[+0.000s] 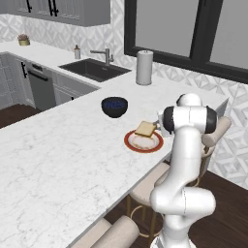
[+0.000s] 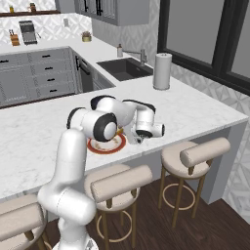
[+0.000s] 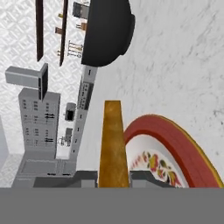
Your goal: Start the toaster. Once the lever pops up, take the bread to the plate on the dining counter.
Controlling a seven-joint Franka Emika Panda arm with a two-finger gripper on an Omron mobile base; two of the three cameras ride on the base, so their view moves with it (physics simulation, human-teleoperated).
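Observation:
My gripper (image 3: 114, 178) is shut on the bread (image 3: 113, 144), a tan slice with a golden crust that shows edge-on between the fingertips. In the left base view the bread (image 1: 145, 128) hangs tilted just above the plate (image 1: 143, 142), whose red-orange rim (image 3: 175, 140) curves beside the slice in the hand view. The plate (image 2: 105, 145) rests near the front edge of the dining counter (image 1: 72, 160), partly hidden by my arm. The grey toaster (image 2: 28, 31) stands far off on the back counter.
A dark blue bowl (image 1: 115, 106) sits just beyond the plate. Further back are a paper towel roll (image 1: 144, 68) and a sink (image 1: 94, 69) with a faucet. Padded stools (image 2: 195, 154) line the counter's front edge below my arm.

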